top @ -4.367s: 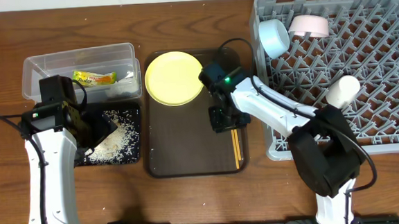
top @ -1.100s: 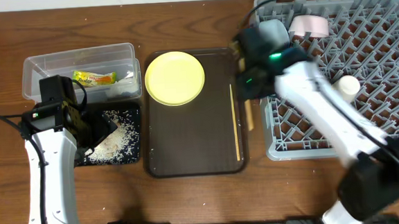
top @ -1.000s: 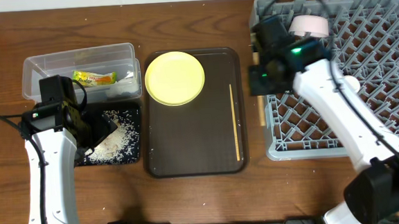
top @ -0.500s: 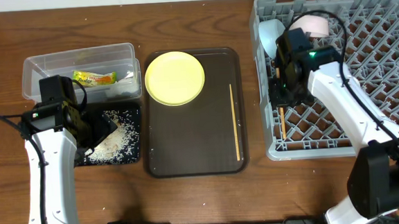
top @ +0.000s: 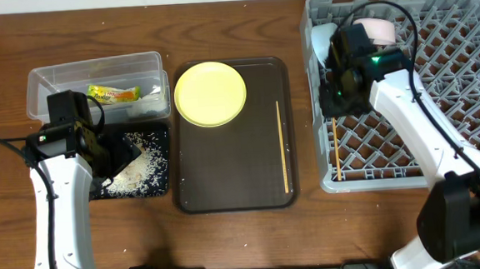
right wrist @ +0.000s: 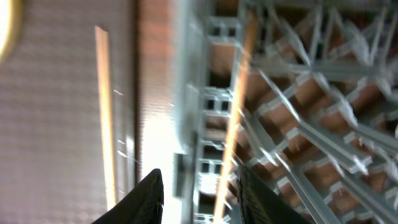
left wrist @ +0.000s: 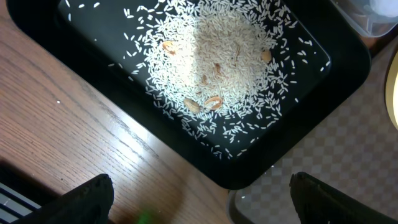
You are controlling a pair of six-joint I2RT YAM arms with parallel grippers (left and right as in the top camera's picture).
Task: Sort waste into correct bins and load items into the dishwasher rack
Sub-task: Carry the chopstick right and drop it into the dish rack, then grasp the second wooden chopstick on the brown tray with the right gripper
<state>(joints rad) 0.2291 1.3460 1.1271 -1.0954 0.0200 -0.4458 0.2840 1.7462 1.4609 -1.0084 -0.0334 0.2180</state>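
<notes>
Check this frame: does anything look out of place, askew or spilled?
The pair is split. One chopstick lies inside the dishwasher rack along its left edge, while the other chopstick lies alone on the brown serving tray. Loose rice is also scattered on the small black tray.

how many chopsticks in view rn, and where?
2. One chopstick lies on the brown tray, toward its right side. The second chopstick lies in the dishwasher rack along its left edge. None looks hidden.
</notes>
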